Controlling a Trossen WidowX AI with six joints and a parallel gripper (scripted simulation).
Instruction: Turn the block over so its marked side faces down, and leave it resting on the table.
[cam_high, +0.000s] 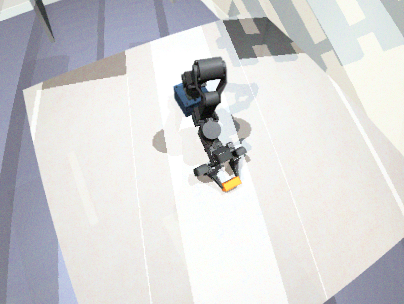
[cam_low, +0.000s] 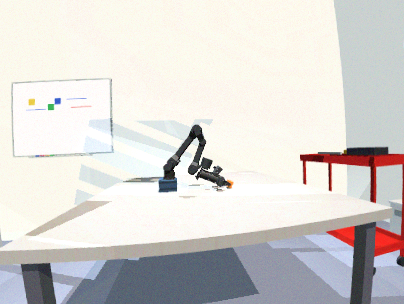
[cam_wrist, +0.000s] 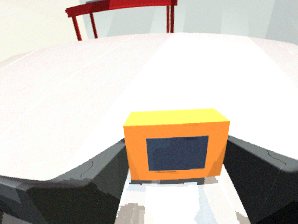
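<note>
The orange block (cam_high: 231, 184) (cam_wrist: 137, 155) is between the fingertips, with one finger at each end. In the wrist view its dark rectangular mark (cam_wrist: 177, 153) faces back toward the wrist camera, and a yellow-lit long side is uppermost. My gripper (cam_high: 231, 183) (cam_low: 228, 184) (cam_wrist: 174, 141) is shut on the block and slants forward and down at a shallow angle. The block is low, at or just above the table (cam_high: 100, 250) (cam_low: 200, 220) (cam_wrist: 65, 110); whether it touches cannot be told.
The arm's blue base (cam_high: 183, 100) (cam_low: 168, 185) stands on the table behind the gripper. A red cart (cam_low: 350, 159) (cam_wrist: 120, 5) stands beyond the table. A whiteboard (cam_low: 60, 130) hangs on the wall. Light and shadow patches lie across the table top.
</note>
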